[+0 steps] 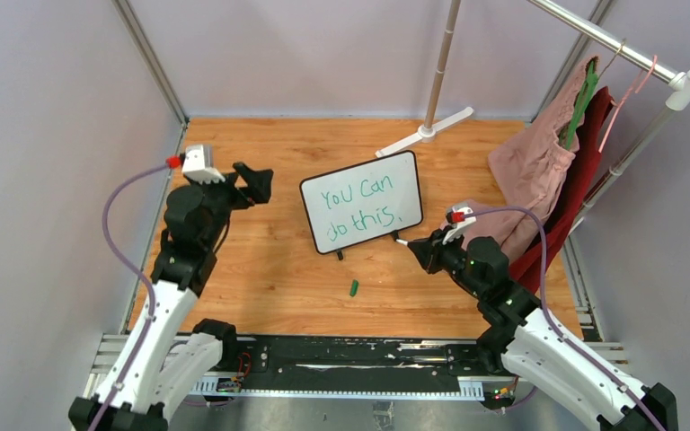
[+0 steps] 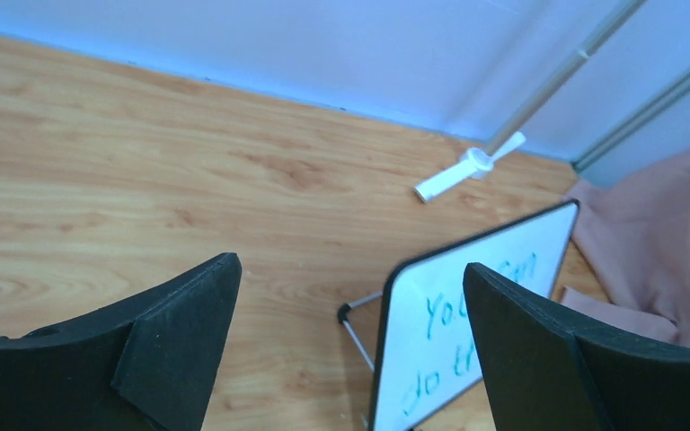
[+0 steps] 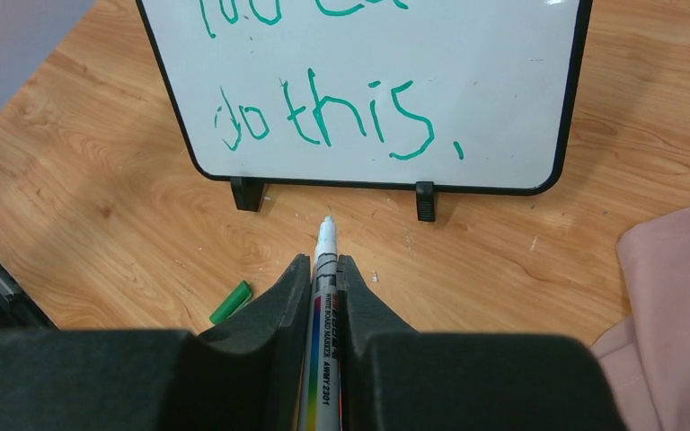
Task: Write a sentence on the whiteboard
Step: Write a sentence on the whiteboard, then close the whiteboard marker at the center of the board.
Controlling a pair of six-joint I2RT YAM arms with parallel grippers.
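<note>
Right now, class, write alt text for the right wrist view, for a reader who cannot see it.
The right hand grips a marker, tip pointing at a small whiteboard standing on a wooden table. Its green sentence ends "do this."; a green cap lies at left, pink cloth at right.
</note>
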